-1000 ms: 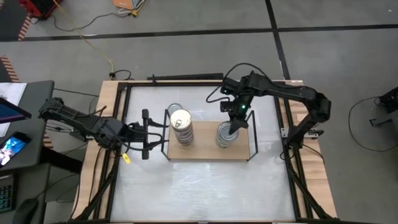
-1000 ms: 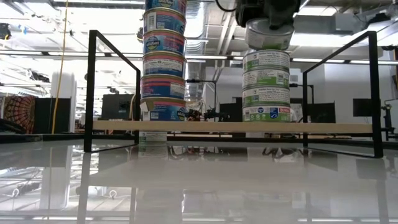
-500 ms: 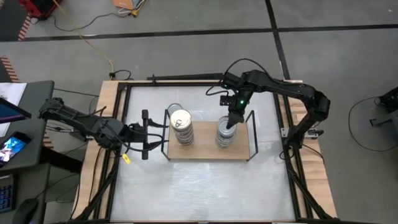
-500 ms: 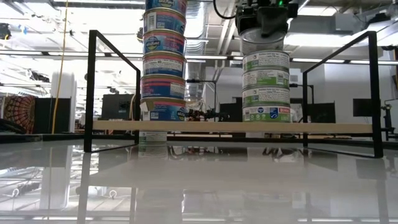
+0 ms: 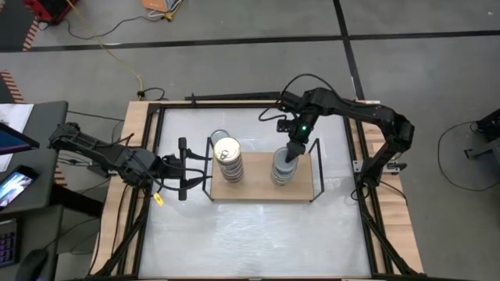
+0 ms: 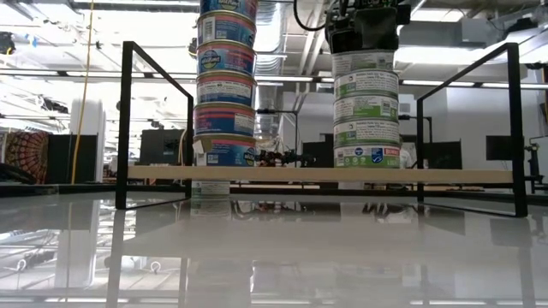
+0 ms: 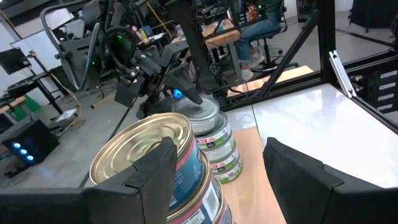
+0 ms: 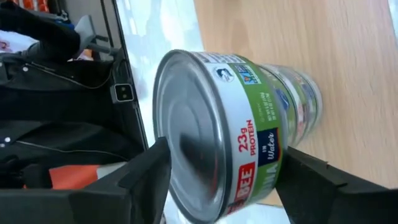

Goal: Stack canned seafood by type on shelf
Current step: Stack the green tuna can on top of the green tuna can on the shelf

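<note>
Atop green-label stack (image 6: 366, 107), right end effector (image 5: 290, 155) straddles top tin (image 8: 214, 130).

2 tin stacks (image 5: 227, 160) side by side on shelf (image 5: 262, 191)

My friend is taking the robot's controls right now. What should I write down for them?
Right gripper: over the green-label stack, fingers open around the top tin, which already sits on the stack.
Left gripper: open, empty, waiting by the shelf's left end.
Tins: two stacks on the shelf, the pink-and-blue stack with a gold lid and the green-label one with a silver lid.
Done: both stacks are built.
Left: lift the right arm clear. One loose tin is visible behind the shelf's left end.
</note>
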Motion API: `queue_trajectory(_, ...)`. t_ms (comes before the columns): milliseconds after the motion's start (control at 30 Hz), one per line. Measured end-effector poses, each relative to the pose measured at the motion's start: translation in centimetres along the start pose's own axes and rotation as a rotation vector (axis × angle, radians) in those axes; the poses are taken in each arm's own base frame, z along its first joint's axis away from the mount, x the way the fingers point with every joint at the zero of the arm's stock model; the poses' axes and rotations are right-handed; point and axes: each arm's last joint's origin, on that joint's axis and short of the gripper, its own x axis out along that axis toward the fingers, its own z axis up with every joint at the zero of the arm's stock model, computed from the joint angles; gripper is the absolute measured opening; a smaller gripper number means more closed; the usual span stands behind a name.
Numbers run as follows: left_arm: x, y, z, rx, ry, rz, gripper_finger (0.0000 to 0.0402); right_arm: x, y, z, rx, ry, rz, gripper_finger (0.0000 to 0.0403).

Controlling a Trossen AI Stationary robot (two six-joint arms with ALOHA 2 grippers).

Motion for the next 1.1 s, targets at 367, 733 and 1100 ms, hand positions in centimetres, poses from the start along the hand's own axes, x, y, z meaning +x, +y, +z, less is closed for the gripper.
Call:
queue_trajectory(367, 0.0, 0.1, 0.1, -0.002, 0.0, 0.025, 0.0228, -0.2, -0.3, -0.1, 0.034, 0.006, -0.037, 0.0286)
queue_trajectory(733, 0.0, 0.2, 0.1, 0.009, 0.008, 0.051, 0.0228, -2.0, 0.3, -0.2, 0.016, -0.001, -0.048, 0.0286)
queue_trajectory(1100, -0.3, 0.3, -1.1, 0.098, 0.135, 0.097, 0.0228, -8.3, 1.9, -2.2, -0.019, -0.113, -0.266, 0.0286)
